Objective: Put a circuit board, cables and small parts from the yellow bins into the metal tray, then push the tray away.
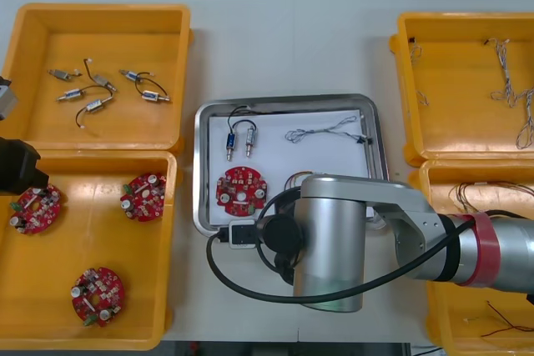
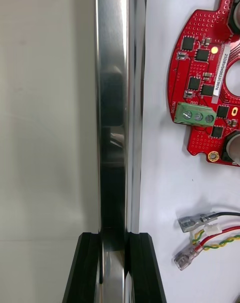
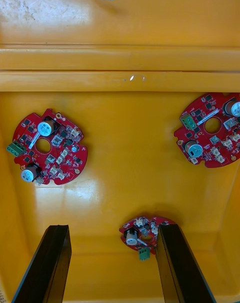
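Note:
The metal tray (image 1: 284, 100), white inside, lies mid-table between the yellow bins. It holds a red circuit board (image 1: 241, 188), small metal parts (image 1: 239, 141) and a twisted blue and white cable (image 1: 325, 131). My right arm (image 1: 334, 239) lies across the tray's near edge. My right gripper (image 2: 114, 235) is shut on the tray's rim (image 2: 115, 108), one finger on each side. Inside the rim lie the board (image 2: 210, 83) and a red and yellow cable (image 2: 215, 235). My left gripper (image 3: 114, 228) stands open above the near left bin (image 1: 83, 335), over its circuit boards (image 3: 47, 148).
The near left bin holds three red boards (image 1: 98, 294). Several small metal parts (image 1: 100, 89) lie in the far left bin. Cables (image 1: 509, 81) lie in the right bins. Bare table stretches beyond the tray's far edge.

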Available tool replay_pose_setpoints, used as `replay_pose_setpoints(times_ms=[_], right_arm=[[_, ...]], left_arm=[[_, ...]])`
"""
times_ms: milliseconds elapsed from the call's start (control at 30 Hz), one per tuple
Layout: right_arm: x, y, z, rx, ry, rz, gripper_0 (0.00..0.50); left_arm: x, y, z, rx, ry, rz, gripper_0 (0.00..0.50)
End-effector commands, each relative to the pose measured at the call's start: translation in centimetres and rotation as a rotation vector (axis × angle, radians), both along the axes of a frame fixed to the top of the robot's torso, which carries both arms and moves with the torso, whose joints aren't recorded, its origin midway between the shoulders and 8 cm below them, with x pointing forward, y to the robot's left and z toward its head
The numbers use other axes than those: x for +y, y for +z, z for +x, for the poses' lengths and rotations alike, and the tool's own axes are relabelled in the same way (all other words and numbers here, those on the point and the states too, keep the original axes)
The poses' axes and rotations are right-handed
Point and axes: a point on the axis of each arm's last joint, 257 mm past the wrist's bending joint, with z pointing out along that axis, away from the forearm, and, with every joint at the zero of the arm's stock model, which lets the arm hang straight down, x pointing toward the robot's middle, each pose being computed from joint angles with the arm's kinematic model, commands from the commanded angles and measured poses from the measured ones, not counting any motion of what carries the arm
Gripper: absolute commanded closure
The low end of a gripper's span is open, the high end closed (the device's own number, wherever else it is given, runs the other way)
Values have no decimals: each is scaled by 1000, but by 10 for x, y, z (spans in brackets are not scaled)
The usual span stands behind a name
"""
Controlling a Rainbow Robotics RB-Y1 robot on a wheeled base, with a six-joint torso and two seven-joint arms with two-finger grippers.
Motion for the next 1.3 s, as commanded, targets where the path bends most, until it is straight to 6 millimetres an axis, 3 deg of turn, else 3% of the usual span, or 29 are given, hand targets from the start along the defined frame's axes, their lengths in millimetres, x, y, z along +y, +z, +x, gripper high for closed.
replay_pose_setpoints(times_ms=[33, 667, 1300], right_arm=[[0, 14, 19, -25, 34, -33, 500], [-7, 52, 67, -29, -36, -12, 500], [4, 79, 119, -102, -9, 15, 500]], left_arm=[[11, 24, 10, -54, 11, 37, 0], [11, 24, 10, -54, 11, 37, 0], [11, 24, 10, -54, 11, 37, 0]])
